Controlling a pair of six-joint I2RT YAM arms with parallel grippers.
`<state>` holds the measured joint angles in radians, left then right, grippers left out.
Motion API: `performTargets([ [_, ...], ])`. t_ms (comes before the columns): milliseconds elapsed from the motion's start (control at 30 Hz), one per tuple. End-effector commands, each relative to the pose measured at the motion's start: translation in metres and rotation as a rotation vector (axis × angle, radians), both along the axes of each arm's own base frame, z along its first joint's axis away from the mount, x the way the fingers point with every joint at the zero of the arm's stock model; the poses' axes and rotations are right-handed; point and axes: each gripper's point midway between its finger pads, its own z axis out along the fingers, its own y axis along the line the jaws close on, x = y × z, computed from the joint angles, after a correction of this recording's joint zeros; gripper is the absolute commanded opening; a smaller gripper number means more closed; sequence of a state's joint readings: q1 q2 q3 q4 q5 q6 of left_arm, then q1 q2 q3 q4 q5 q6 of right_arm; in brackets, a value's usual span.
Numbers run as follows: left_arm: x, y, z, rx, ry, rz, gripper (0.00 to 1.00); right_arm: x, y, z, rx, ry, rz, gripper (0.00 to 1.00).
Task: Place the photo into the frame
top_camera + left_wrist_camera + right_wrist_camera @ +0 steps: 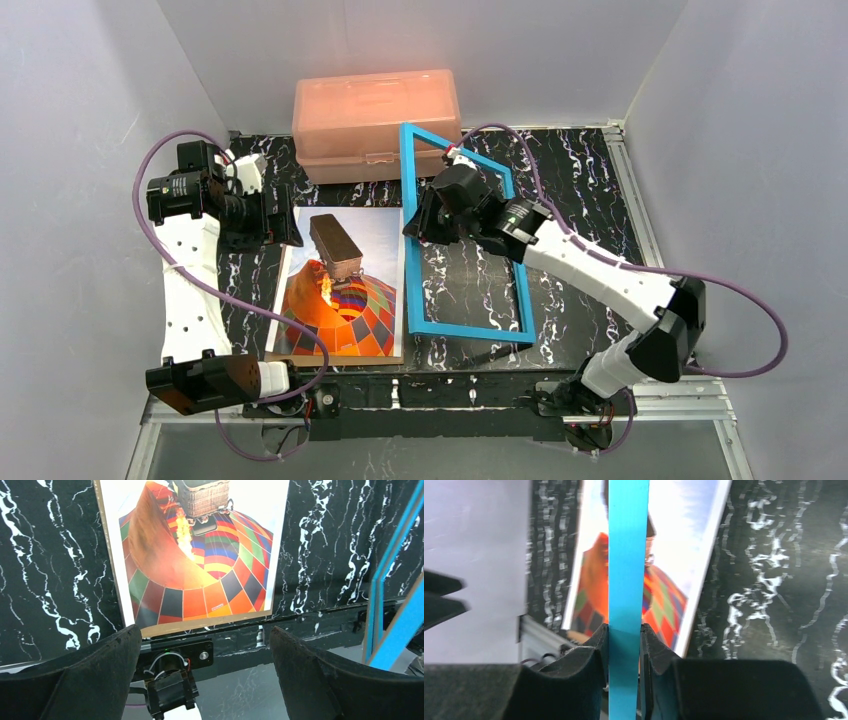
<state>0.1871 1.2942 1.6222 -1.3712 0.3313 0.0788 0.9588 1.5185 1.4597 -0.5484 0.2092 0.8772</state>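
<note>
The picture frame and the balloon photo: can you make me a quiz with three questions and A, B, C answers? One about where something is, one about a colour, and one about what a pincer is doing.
1. Where is the photo?
A. inside the frame
B. lying flat beside the frame
C. held up in the air

2. What colour is the frame's rim?
A. red
B. green
C. blue

3. What is the right pincer doing?
A. pinching the frame's edge
B. hanging wide open
C. holding the photo

Answers:
1 B, the top view shows it lying flat next to the frame, not in it.
2 C, the rim is bright blue in every view.
3 A, the right wrist view shows both fingers pressed against the blue edge.
</note>
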Motion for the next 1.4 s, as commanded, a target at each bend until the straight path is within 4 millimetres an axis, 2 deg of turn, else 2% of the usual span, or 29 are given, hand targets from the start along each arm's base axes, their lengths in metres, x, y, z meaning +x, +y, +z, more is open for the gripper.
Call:
performTargets([
  [0,-0.007,-0.015,0.008,-0.08,-0.006,-0.019,0.98,-0.019,0.02,0.075,0.253,-0.024,0.08,0.01],
  [200,0.0,-0.027,0.002,-0.142,-0.024,-0.028,0.98,-0.038,0.046,0.13,0.499,-0.009,0.194,0.01],
  [300,0.005,-0.04,-0.001,-0.196,-0.035,-0.05,0.98,-0.045,0.051,0.169,0.604,-0.038,0.242,0.01],
  [433,0.014,-0.058,-0.011,-0.222,-0.052,-0.084,0.98,-0.052,0.042,0.212,0.704,-0.089,0.262,0.01],
  [500,0.02,-0.07,-0.018,-0.211,-0.047,-0.128,0.98,-0.055,0.035,0.225,0.776,-0.086,0.265,0.01],
  [533,0.019,-0.085,-0.021,-0.21,-0.04,-0.179,0.98,-0.058,0.033,0.228,0.814,-0.082,0.271,0.01],
  [667,0.03,-0.109,-0.027,-0.254,-0.026,-0.218,0.98,-0.064,0.027,0.24,0.966,-0.049,0.298,0.01],
  [900,0.045,-0.142,-0.029,-0.402,-0.072,-0.285,0.98,-0.072,0.015,0.304,1.152,-0.112,0.369,0.01],
  [1100,0.053,-0.155,-0.053,-0.482,-0.022,-0.29,0.98,-0.073,0.014,0.316,1.254,-0.062,0.389,0.01],
  [1367,0.066,-0.155,-0.066,-0.476,-0.071,-0.27,0.98,-0.071,0.011,0.323,1.341,-0.057,0.387,0.01],
])
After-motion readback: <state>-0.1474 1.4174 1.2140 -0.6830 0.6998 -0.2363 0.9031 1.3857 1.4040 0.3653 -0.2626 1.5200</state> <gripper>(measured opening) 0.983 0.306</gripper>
